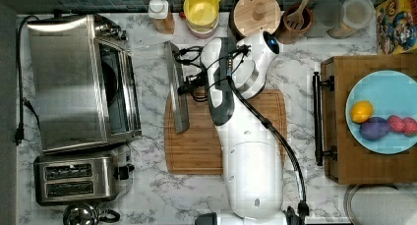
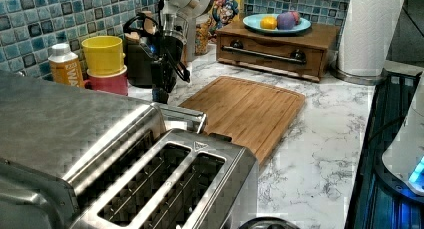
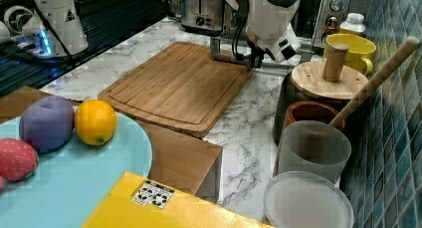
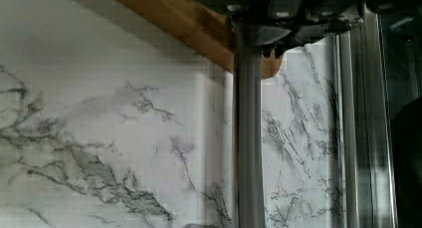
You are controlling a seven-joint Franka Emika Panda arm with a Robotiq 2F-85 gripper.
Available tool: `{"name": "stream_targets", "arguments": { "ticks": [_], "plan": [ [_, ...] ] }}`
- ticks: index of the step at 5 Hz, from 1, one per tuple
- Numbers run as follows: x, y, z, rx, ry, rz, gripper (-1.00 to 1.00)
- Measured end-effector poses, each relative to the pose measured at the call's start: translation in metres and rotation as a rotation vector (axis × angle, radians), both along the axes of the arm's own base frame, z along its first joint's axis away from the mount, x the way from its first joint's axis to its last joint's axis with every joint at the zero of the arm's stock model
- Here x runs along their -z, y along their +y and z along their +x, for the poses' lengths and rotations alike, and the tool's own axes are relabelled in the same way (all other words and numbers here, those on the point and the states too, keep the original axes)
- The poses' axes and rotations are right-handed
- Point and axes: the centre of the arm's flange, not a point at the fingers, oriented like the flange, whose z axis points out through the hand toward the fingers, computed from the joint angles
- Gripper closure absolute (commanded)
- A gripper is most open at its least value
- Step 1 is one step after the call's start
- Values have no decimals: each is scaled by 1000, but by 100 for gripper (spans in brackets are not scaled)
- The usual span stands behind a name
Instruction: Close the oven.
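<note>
Oven [image 1: 74, 82] is seen at the top view's left, door [image 1: 176, 87] partly open, its far edge overlapping the cutting board [image 1: 196, 146]. Gripper [image 1: 189, 80] is placed at the bar handle [image 4: 248, 153]; whether clenched cannot be told.

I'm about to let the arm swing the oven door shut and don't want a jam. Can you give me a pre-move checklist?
1. Oven door is partly open: ok.
2. Gripper is at the bar handle: ok.
3. Jaws closed on handle: cannot tell.
4. Nothing resting on the door glass: ok.
5. Oven cavity free of a protruding rack: cannot tell.
6. Toaster sits beside the oven, off the door's path: ok.
</note>
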Motion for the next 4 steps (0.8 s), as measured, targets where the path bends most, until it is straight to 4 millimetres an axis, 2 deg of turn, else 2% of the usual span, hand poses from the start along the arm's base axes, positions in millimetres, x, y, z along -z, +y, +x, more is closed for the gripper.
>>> {"name": "stream_targets", "arguments": {
  "ticks": [2,4],
  "plan": [
    [2,12,-3,-28,34,31,100],
    [8,10,-2,-32,54,50,100]
  ]
}}
